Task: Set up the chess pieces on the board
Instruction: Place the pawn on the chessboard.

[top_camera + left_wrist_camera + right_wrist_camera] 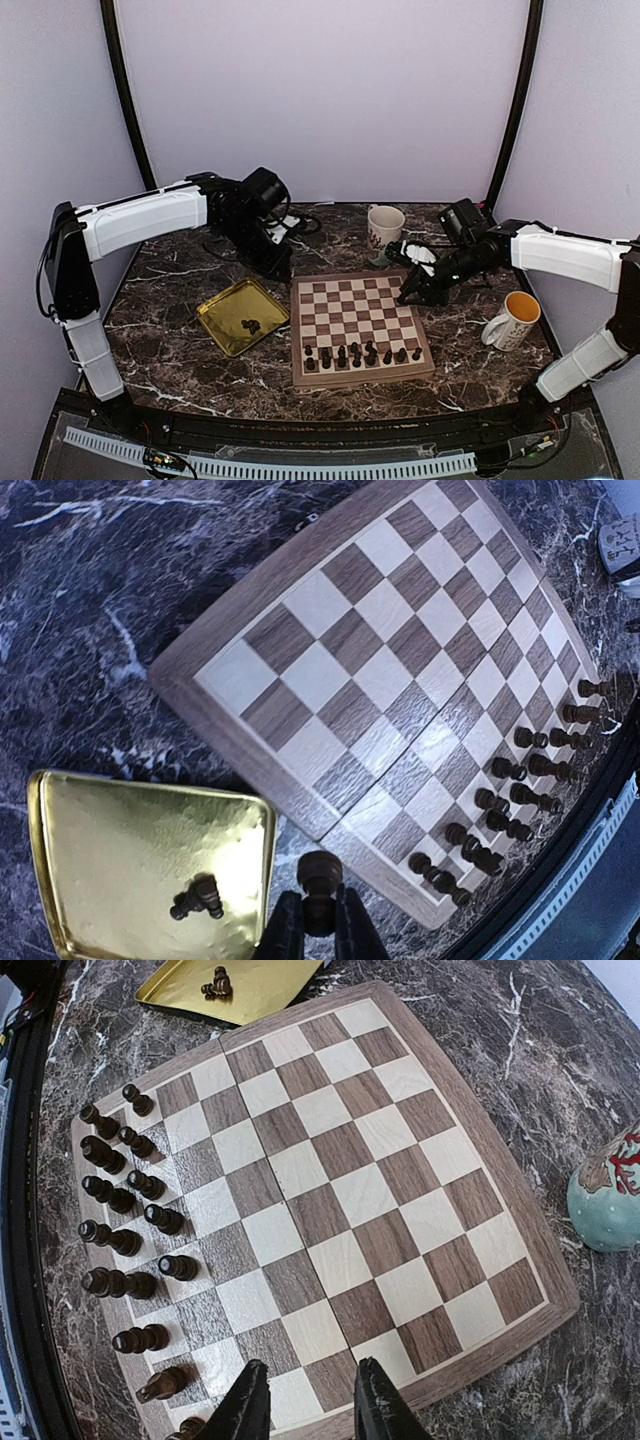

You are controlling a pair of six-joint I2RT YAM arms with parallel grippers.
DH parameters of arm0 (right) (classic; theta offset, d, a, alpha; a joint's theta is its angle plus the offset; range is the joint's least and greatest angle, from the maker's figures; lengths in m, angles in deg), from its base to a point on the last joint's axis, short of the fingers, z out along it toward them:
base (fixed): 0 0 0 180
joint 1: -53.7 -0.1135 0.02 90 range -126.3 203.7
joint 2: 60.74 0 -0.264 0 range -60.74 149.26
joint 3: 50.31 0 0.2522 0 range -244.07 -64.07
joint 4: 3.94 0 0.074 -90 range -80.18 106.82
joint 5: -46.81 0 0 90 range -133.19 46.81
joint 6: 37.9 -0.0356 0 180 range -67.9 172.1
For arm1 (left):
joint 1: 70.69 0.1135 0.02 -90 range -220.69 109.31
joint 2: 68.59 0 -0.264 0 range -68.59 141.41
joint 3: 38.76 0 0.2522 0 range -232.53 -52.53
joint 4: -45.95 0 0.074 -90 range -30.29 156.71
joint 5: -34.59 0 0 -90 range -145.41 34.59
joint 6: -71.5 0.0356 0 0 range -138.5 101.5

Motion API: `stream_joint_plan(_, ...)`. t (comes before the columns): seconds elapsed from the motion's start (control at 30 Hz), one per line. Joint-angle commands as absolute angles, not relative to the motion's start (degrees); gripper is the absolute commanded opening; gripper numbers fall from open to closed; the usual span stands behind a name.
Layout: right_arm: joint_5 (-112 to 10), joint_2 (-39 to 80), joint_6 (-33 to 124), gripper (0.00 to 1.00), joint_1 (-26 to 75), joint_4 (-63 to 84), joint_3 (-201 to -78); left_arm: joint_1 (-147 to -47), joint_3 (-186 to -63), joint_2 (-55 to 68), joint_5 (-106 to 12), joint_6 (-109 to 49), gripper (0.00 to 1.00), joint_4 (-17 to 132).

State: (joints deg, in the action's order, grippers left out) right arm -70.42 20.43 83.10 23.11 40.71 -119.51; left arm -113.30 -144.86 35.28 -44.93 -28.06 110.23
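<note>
Overhead, left gripper [320, 925] held a dark chess piece [319, 878] tight beside the board's [350, 300] 10 o'clock corner; right gripper [310, 1385] stood half-open, empty, at 2 o'clock. Other pieces [360, 354] lined its 6 o'clock edge.

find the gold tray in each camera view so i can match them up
Top external: gold tray left of centre, beside the board.
Left wrist: tray in the bottom left corner.
Right wrist: tray at the top edge, partly cut off.
Shared landmark: the chequered board, next to the tray in every view.
</note>
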Motion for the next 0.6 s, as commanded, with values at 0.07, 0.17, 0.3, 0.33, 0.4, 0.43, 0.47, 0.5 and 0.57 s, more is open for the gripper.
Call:
stream_joint_plan(0.07, -71.2, 19.4, 82.8, 0.3, 24.5, 40.2, -119.1, -117.9, -152.6, 42.2, -45.2, -24.9, 0.02, 111.8)
stream_joint_plan(0.17, -71.3, 19.3, 82.8, 0.3, 24.6, 40.2, -119.1, -120.1, -155.3, 45.5, -46.6, -24.2, 0.02, 112.8)
stream_joint_plan(0.3, -71.4, 19.1, 82.8, 0.3, 24.8, 40.1, -119.0, -122.7, -157.5, 48.7, -48.2, -23.7, 0.02, 113.1)
stream_joint_plan(0.33, -71.4, 19.1, 82.8, 0.3, 24.9, 40.2, -119.0, -123.1, -158.0, 49.5, -48.0, -23.7, 0.02, 113.4)
stream_joint_plan(0.4, -71.6, 19.0, 82.7, 0.3, 25.0, 40.2, -119.1, -123.8, -158.8, 50.9, -47.5, -23.7, 0.02, 113.8)
stream_joint_plan(0.43, -71.6, 18.9, 82.6, 0.3, 24.9, 40.2, -119.0, -124.2, -158.9, 51.4, -47.4, -23.7, 0.03, 113.8)
stream_joint_plan(0.47, -71.6, 18.9, 82.7, 0.3, 25.0, 40.2, -119.1, -124.5, -159.0, 52.0, -47.3, -23.7, 0.03, 113.9)
stream_joint_plan(0.5, -71.7, 18.9, 82.7, 0.3, 25.1, 40.2, -119.0, -124.8, -159.0, 52.4, -47.2, -23.6, 0.03, 113.9)
stream_joint_plan(0.57, -71.8, 18.9, 82.8, 0.3, 25.1, 40.4, -119.1, -125.2, -158.9, 53.3, -47.1, -23.5, 0.03, 114.1)
